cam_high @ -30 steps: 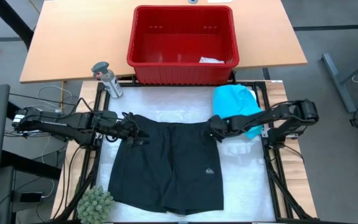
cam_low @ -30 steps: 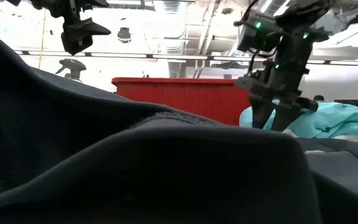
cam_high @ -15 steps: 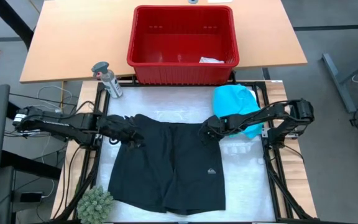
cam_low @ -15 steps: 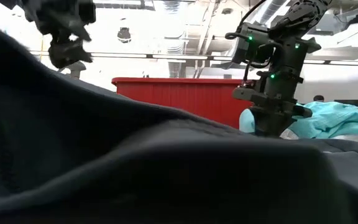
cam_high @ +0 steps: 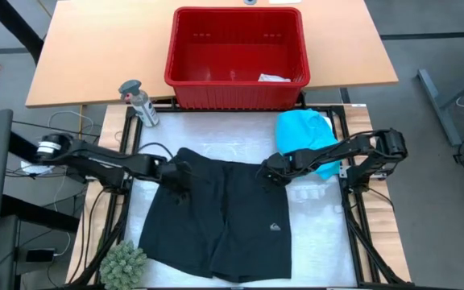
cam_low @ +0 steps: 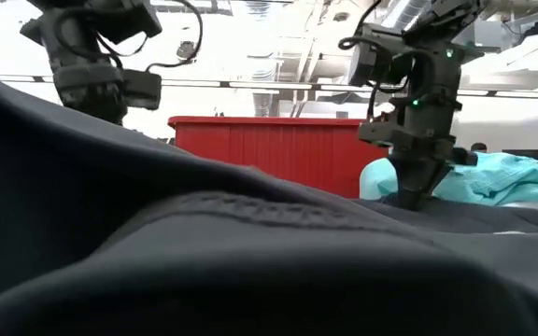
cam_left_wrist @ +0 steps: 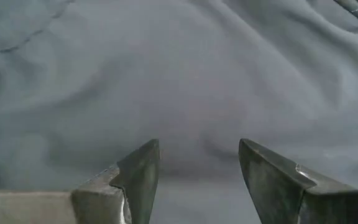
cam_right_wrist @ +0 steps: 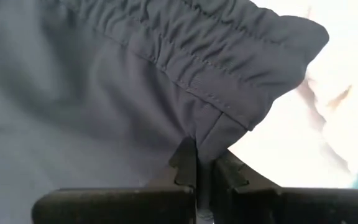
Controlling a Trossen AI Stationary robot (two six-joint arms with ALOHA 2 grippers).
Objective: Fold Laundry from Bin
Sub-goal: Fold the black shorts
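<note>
White-padded table [cam_high: 312,242], black shorts [cam_high: 216,217] spread: right gripper [cam_high: 266,171] now pinches waistband corner; left gripper [cam_high: 176,173] lowered, spread. Fold can begin.

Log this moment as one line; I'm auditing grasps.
stage: gripping waistband | right end effector: shut on black shorts | left end effector: open over shorts | bin: one pale piece inside

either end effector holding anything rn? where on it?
Right end effector pinches the black shorts at the elastic waistband's corner. Left end effector is open over the shorts, holding nothing.
</note>
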